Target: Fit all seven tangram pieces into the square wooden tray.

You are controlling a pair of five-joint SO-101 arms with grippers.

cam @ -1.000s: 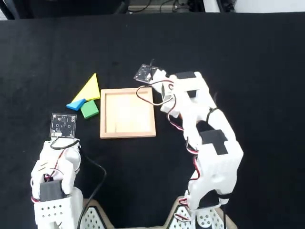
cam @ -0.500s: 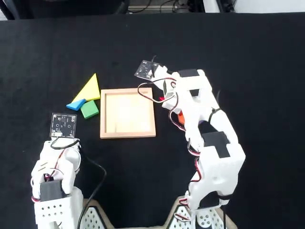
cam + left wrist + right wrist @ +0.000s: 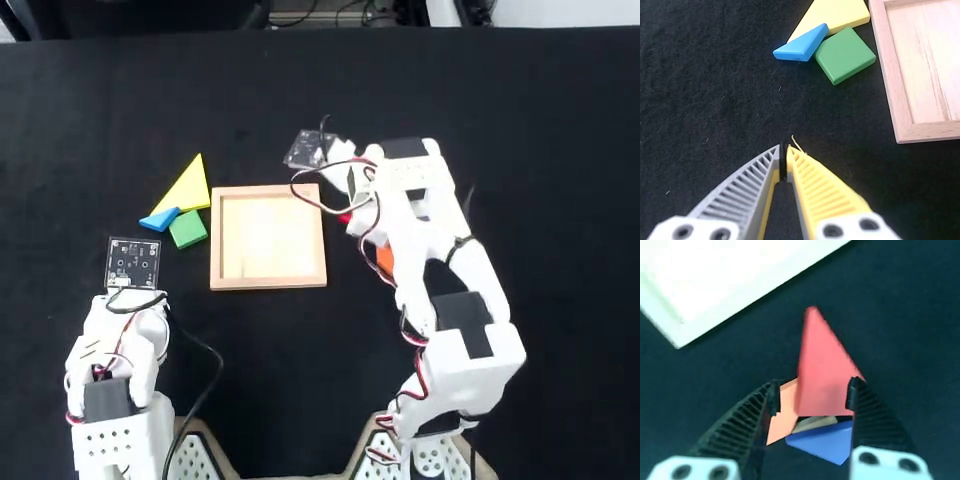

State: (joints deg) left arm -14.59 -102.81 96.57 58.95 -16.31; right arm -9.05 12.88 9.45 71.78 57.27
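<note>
The square wooden tray (image 3: pixel 268 274) lies mid-table with nothing in it; its corner (image 3: pixel 715 285) shows in the right wrist view. A yellow triangle (image 3: pixel 188 185), a small blue triangle (image 3: pixel 158 219) and a green square (image 3: pixel 188 229) lie together left of the tray. To the tray's right, a red triangle (image 3: pixel 822 365) rests over an orange piece (image 3: pixel 782 412) and a blue piece (image 3: pixel 822 442). My right gripper (image 3: pixel 812 389) is open, one finger on each side of the red triangle. My left gripper (image 3: pixel 786 150) is shut on nothing, near the table's front left.
The right arm (image 3: pixel 410 210) stands over the pile right of the tray, where red (image 3: pixel 343 215) and orange (image 3: pixel 383 256) edges peek out from under it. The left arm (image 3: pixel 115 350) is folded at the front left. Black tabletop surrounds everything.
The right arm has swung a little to the right, away from the tray, baring the orange piece beside it. The left arm and the left-hand pieces have not moved.
</note>
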